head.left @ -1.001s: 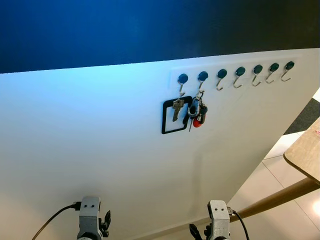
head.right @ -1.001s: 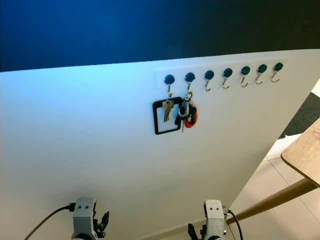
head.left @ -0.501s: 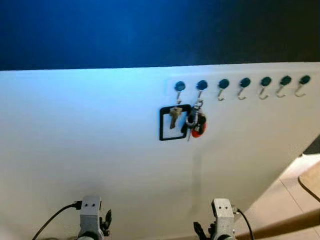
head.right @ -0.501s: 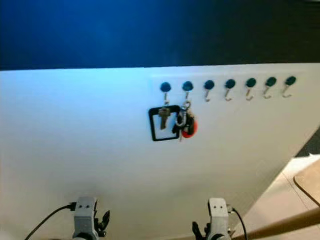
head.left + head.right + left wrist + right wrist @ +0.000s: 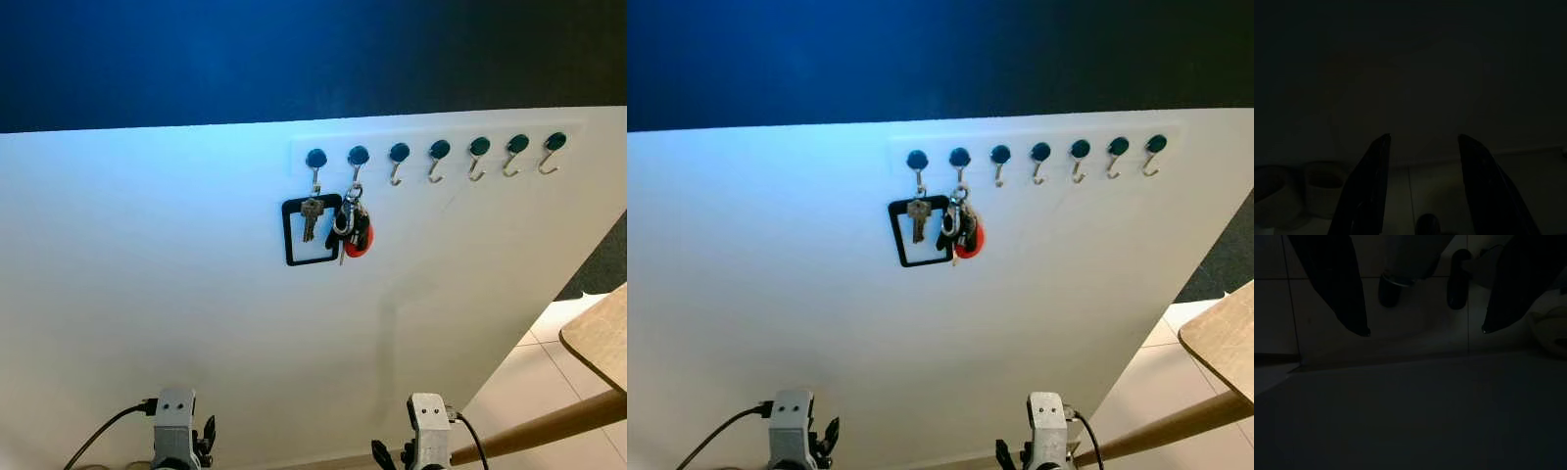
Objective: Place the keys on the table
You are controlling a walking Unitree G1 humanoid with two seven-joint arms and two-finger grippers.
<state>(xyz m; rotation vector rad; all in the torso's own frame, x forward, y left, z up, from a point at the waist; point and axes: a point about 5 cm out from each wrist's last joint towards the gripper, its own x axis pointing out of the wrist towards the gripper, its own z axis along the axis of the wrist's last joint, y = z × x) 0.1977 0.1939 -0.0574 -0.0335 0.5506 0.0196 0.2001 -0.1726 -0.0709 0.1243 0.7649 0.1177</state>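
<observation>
On the white wall panel (image 5: 196, 294), along its top edge, runs a row of seven hooks (image 5: 438, 154); the keys (image 5: 351, 227) hang from the second hook counting from the robot's left, a bunch with a red fob, dangling straight down so the long axis is vertical. Just beside them on the first hook is a single key (image 5: 310, 208) in front of a black rectangular frame (image 5: 312, 233), touching or nearly touching the bunch. Both arms hang low at the bottom edge of the head views, well below the hooks: left gripper (image 5: 1422, 186) down left, right gripper (image 5: 1425, 330) down right. Wrist views are dark, but each shows two black fingers set apart with nothing between, so jaws are spread and empty on both. Key relation: the bunch sits up and slightly left of the right arm's line, clearly right of the left arm, so my read is the right arm is nearer and the natural pick. Reach would be upward and forward, jaws closing across the vertical bunch, then a lift to clear the hook's curl. Risk: snagging the neighbouring key or frame. Target worktop (image 5: 600, 333) is at the right edge of view, wooden, well apart from the hooks; a turn to the right looks needed after the grab.
</observation>
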